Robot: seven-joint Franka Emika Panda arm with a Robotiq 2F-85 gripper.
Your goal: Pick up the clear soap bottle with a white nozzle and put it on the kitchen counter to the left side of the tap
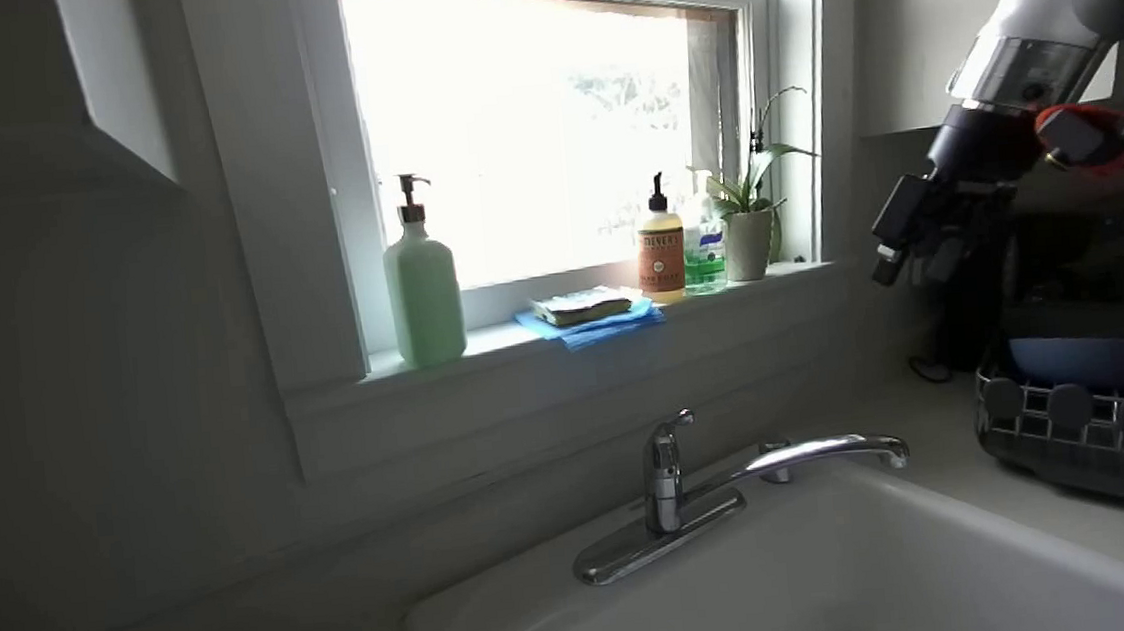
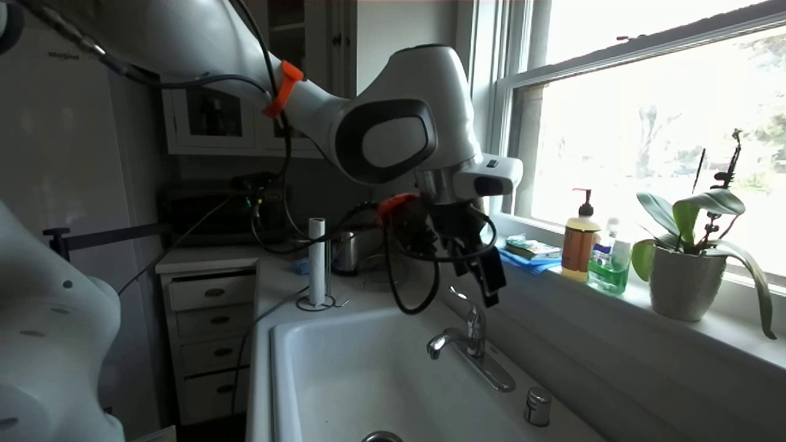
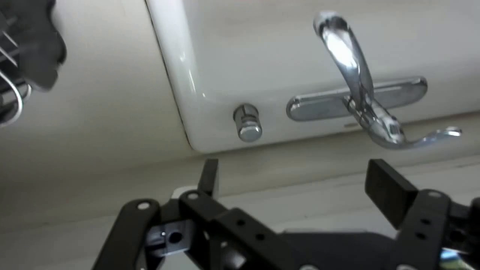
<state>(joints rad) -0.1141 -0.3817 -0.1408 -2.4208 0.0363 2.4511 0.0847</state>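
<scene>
Closest in the wrist view, the Robotiq gripper (image 3: 294,180) is released, its two black fingers (image 3: 390,193) spread well apart. Beyond them shows the chrome tap (image 3: 360,90), its curved spout (image 3: 343,48) reaching over the white sink (image 3: 262,41). Near one end of the tap's base plate (image 3: 403,93), on the sink's rim, stands a small chrome cylinder (image 3: 248,123). Past the sink's edge runs the pale kitchen counter (image 3: 112,97), bearing a dark dish rack (image 1: 1095,459) with a bluish bowl (image 1: 1092,359) showing above its wall.

Up on the windowsill (image 1: 496,341), well apart from the gripper, the clear soap bottle (image 1: 705,259) stands upright, green liquid (image 2: 607,279) in its lower part and a white nozzle (image 2: 612,227) on top. Both exterior views show it between the amber-orange soap bottle (image 1: 661,258) with a dark pump (image 1: 657,196) and a grey pot (image 2: 684,288) holding an orchid (image 2: 706,205). Farther along the sill lies a blue cloth (image 1: 603,329), draped over the front edge, with a flat item (image 1: 583,306) on it too washed out to name. Last on the sill comes the taller pale-green pump bottle (image 1: 427,301). At the back of an exterior view, a paper towel roll (image 2: 317,267) stands on the counter, a glass-fronted cabinet (image 2: 215,113) deeper in the room.
</scene>
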